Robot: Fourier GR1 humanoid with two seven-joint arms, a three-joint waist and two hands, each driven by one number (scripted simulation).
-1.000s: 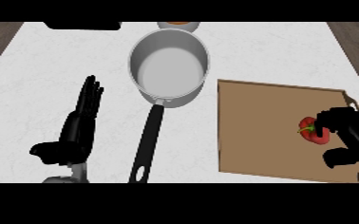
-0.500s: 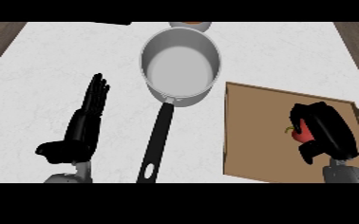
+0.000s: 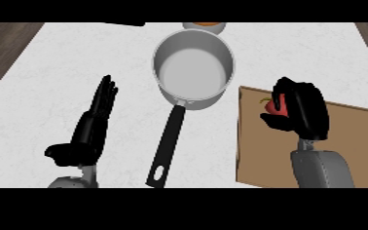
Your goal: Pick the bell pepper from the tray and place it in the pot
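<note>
The white speckled surface (image 3: 72, 63) fills most of the head view. At its left the robot's left hand (image 3: 87, 130) shows with its fingers straight and close together, pointing away toward the far edge, thumb out to the side. It has hold of nothing and lies well apart from everything else.

In the middle stands the round grey metal pot (image 3: 193, 73), its pale inside bare. Its long black handle (image 3: 167, 146) runs from the near wall toward the view's lower edge, leaning slightly left, with a hanging hole at its end. Just beyond the pot's far rim, at the edge of the view, the rim of a small pale bowl with something orange inside (image 3: 205, 25) shows.

To the right of the pot lies the flat brown rectangular tray (image 3: 266, 156), its left edge just beside the pot's near wall. Over the tray's far left corner is the right hand (image 3: 305, 109), fingers and thumb curled round the red bell pepper (image 3: 275, 107). Only a patch of red shows between them. A small yellow-green stem sticks out at the pepper's upper left, pointing toward the pot. The hand hides too much to tell the pepper's long axis, or whether it touches the tray.
</note>
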